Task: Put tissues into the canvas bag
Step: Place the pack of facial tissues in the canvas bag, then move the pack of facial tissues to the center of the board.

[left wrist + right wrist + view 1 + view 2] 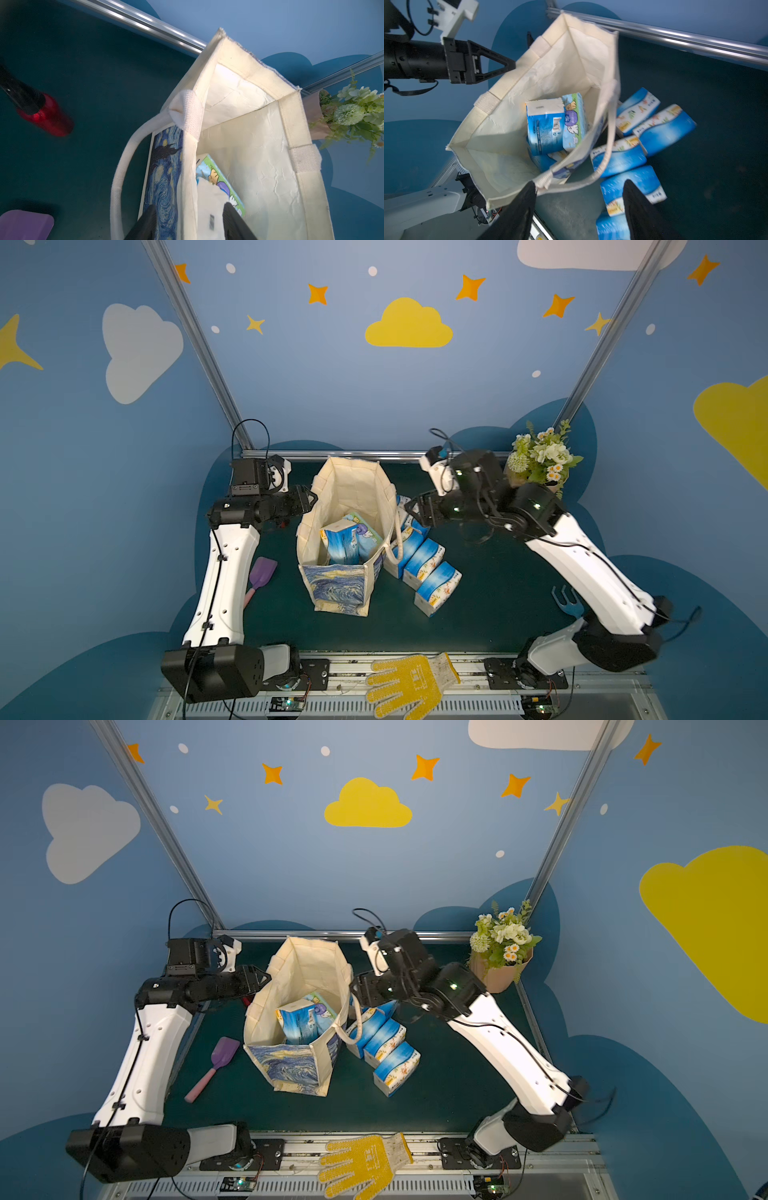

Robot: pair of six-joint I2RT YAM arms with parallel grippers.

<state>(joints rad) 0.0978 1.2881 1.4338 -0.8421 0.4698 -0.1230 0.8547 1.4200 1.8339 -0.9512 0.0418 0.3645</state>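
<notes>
The canvas bag (345, 493) (303, 973) stands open mid-table, starry print on its outer face. Inside it a blue-and-white pack of tissues (338, 545) (545, 128) stands on end against a pale teal cartoon pack (368, 531) (574, 122). Several more blue packs (428, 568) (386, 1048) (664, 128) lie in a row on the table along the bag's right side. My left gripper (309, 499) (190, 207) is open at the bag's left rim. Just right of the bag, above the packs, my right gripper (409, 510) (579, 185) is open and empty, with the bag's strap handle (610, 135) hanging beside one finger.
A purple spatula (262, 572) lies left of the bag and a small red object (46, 116) lies near the left arm. A flower pot (540, 460) stands at the back right, with a blue fork (567, 599) at the right. A yellow glove (411, 680) rests on the front rail.
</notes>
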